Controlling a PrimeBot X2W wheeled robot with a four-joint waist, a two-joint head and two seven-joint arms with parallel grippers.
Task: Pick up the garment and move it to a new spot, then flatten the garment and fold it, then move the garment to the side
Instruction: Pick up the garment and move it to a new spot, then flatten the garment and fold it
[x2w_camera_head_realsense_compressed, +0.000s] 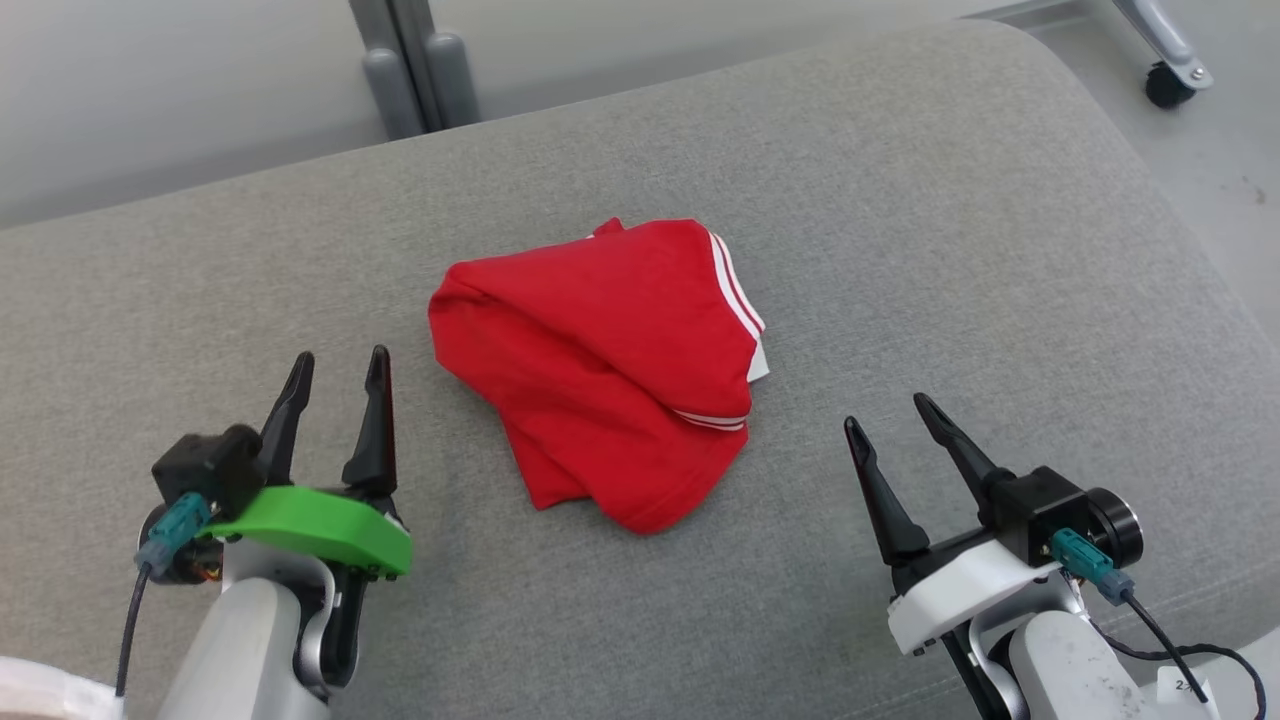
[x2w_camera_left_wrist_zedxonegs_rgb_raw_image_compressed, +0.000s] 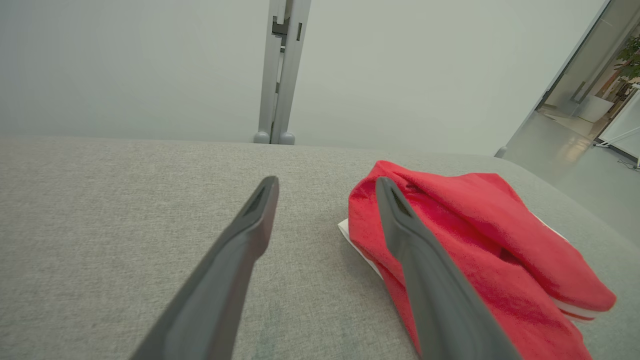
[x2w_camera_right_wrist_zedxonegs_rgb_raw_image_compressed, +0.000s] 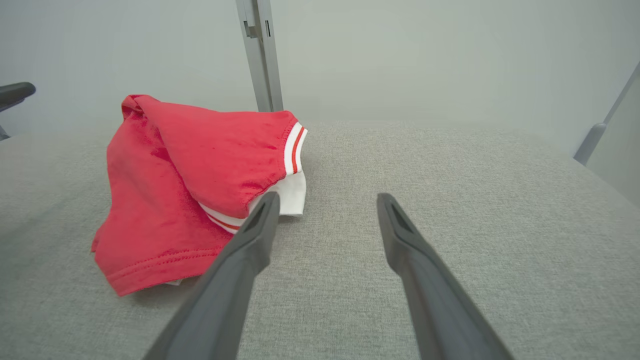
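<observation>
The garment is a red shirt with white-striped cuffs, lying crumpled in a loose heap at the middle of the grey cushion. My left gripper stands open to the left of the heap, fingers apart and empty. In the left wrist view the garment lies to the right of my open left gripper. My right gripper is open to the right of the heap, holding nothing. In the right wrist view the garment sits left of my right gripper.
The grey cushion's far edge curves down toward a grey post. A caster wheel stands on the floor at the far right. The cushion's right edge drops off near my right arm.
</observation>
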